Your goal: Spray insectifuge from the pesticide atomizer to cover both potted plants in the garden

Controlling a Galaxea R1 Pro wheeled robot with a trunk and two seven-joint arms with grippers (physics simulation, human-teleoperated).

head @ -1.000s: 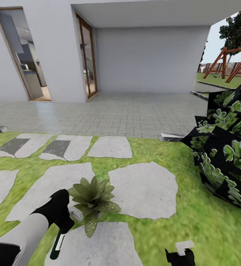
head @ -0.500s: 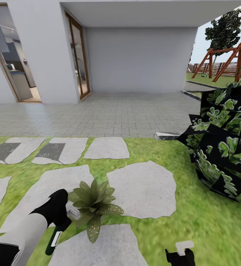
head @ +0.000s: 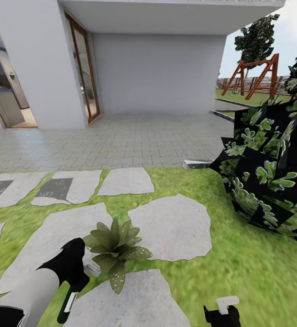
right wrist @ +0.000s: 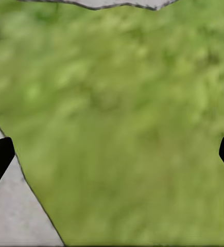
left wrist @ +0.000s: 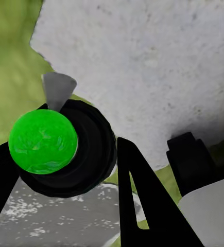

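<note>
Our left end effector (head: 71, 277) is clamped on the pesticide atomizer (head: 69, 301), fingers (left wrist: 137, 200) snug around its dark body, green cap (left wrist: 43, 141) facing the wrist cam. It's right beside one potted plant (head: 115, 247) among the stepping stones (head: 171, 227). Our right end effector (right wrist: 112, 154) hangs spread wide over lawn (right wrist: 127, 123), holding nothing.

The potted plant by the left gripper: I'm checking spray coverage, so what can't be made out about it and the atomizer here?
- Pot of the potted plant: head view, hidden under its own leaves.
- Any spray or wet cover on the leaves: too fine to tell.
- Atomizer: head view, its top hidden by the left gripper; in the left wrist view, the atomizer is end-on, nozzle direction unclear.
- Right gripper: cut off by the bottom edge.
</note>
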